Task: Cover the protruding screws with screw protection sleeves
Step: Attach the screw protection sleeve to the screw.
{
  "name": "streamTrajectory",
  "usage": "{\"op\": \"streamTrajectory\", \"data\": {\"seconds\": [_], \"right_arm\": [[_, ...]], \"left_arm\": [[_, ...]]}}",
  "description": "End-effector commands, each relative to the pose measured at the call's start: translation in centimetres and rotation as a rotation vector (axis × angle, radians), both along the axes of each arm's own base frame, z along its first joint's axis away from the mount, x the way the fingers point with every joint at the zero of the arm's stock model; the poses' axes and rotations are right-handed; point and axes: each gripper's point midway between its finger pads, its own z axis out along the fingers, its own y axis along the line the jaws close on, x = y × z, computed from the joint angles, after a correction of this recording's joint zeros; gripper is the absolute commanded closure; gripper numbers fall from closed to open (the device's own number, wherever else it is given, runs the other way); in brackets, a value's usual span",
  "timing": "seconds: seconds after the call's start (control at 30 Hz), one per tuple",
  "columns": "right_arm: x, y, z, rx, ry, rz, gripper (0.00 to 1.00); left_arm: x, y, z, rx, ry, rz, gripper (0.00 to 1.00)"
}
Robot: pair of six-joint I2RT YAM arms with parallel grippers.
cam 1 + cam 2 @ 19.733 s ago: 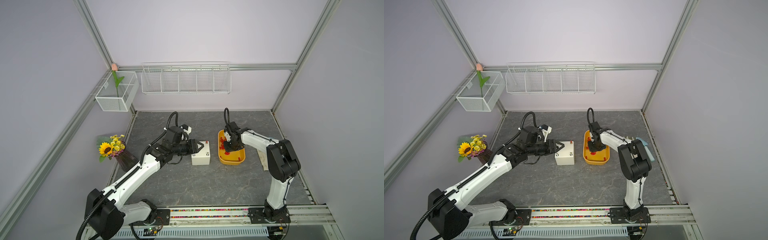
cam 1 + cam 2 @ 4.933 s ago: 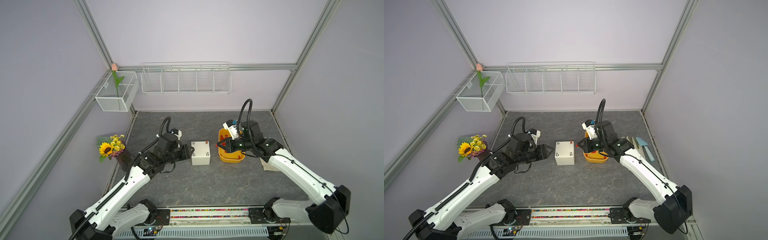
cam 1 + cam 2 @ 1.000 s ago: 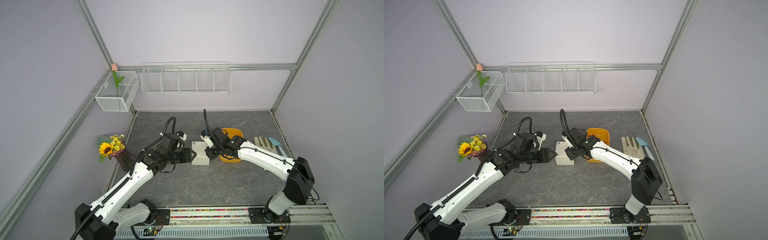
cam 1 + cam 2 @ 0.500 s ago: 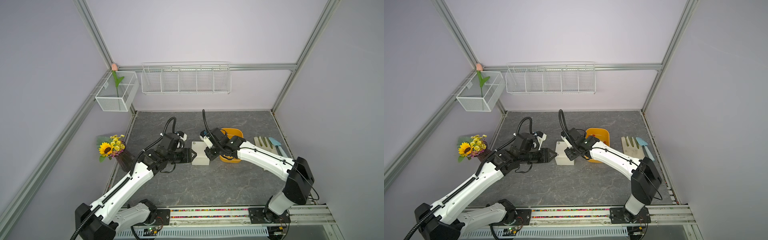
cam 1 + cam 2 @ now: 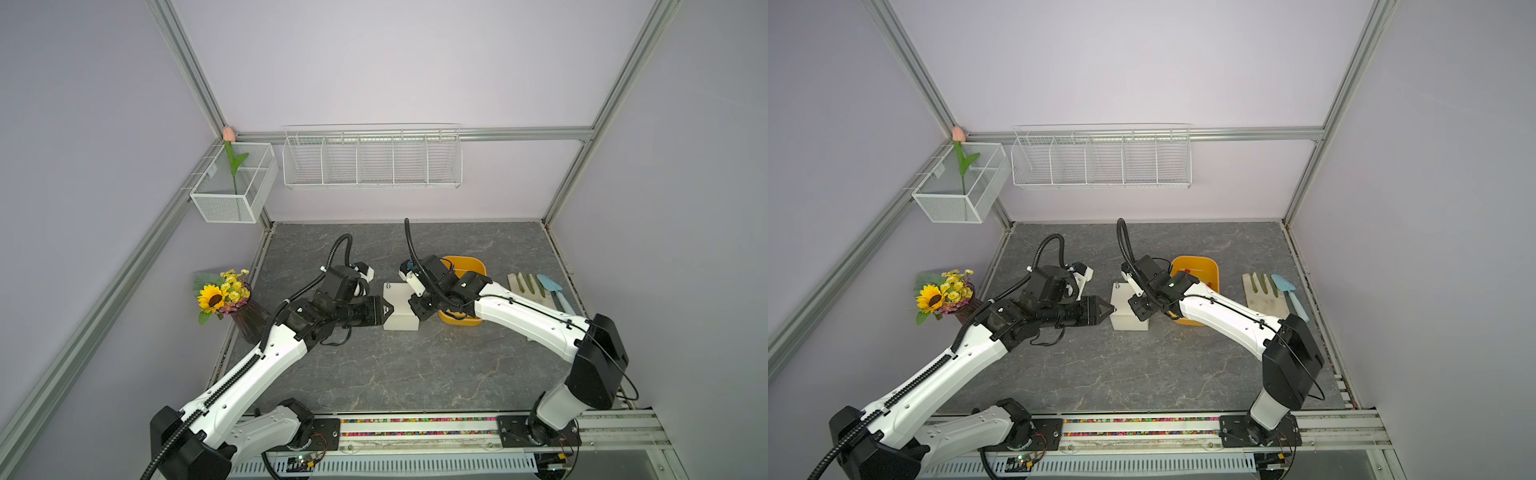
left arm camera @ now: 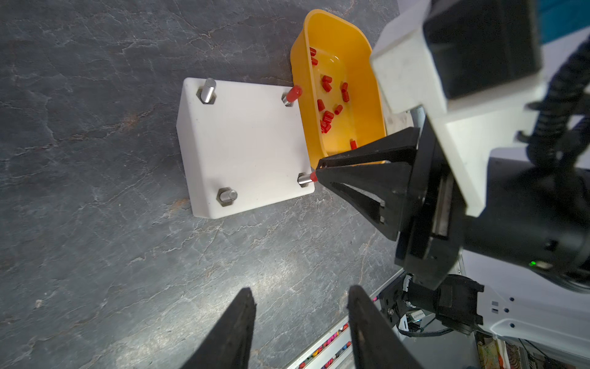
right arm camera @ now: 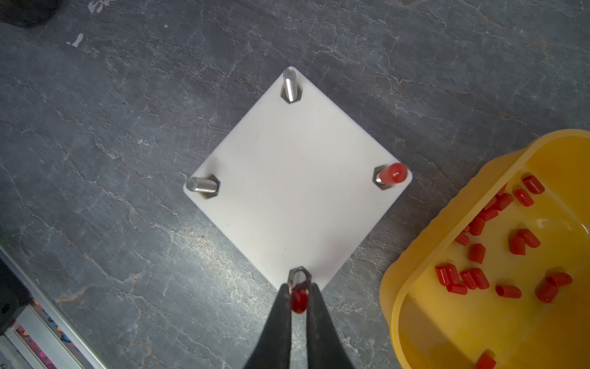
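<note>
Clearly clenched, the right gripper [image 7: 299, 287] pinches a red sleeve [image 7: 299, 302] over a half-hidden screw [image 7: 298, 276]; the left gripper [image 6: 300, 289] gapes empty, partly cropped.

In both top views, the white box [image 5: 397, 301] is partly covered by the right arm [image 5: 519, 316], so only one screw [image 5: 387, 285] can be seen; the yellow tray [image 5: 473, 262] is half hidden too. In the right wrist view, the tray is cut off at the edges, and the nearest screw [image 7: 298, 275] is masked by the right claw [image 7: 299, 287] and the red sleeve [image 7: 299, 301] pinched in it. Whether that sleeve is seated cannot be told.
</note>
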Motion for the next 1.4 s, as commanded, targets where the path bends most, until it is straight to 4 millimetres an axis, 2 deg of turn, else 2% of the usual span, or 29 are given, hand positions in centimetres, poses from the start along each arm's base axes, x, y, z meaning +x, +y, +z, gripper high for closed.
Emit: {"op": "streamTrajectory", "data": {"seconds": [0.0,0.73,0.9,1.13,1.37], "right_arm": [[-0.2,0.1,-0.1,-0.013,0.002,0.011,0.87],[-0.7,-0.4,-0.3,-0.009,0.001,0.001,0.89],[-0.5,-0.4,0.5,-0.001,-0.020,-0.006,0.81],[-0.2,-0.5,2.0,0.007,-0.050,-0.008,0.78],[-0.2,-0.5,2.8,0.019,-0.059,-0.010,0.77]], "left_arm": [[-0.1,0.3,0.2,-0.010,-0.004,0.014,0.50],[0.0,0.3,0.3,-0.014,-0.007,0.017,0.50],[-0.1,0.3,0.2,-0.012,-0.004,0.016,0.50],[0.0,0.2,0.2,-0.016,-0.005,0.013,0.50],[0.0,0.0,0.2,-0.022,-0.002,0.006,0.50]]}}
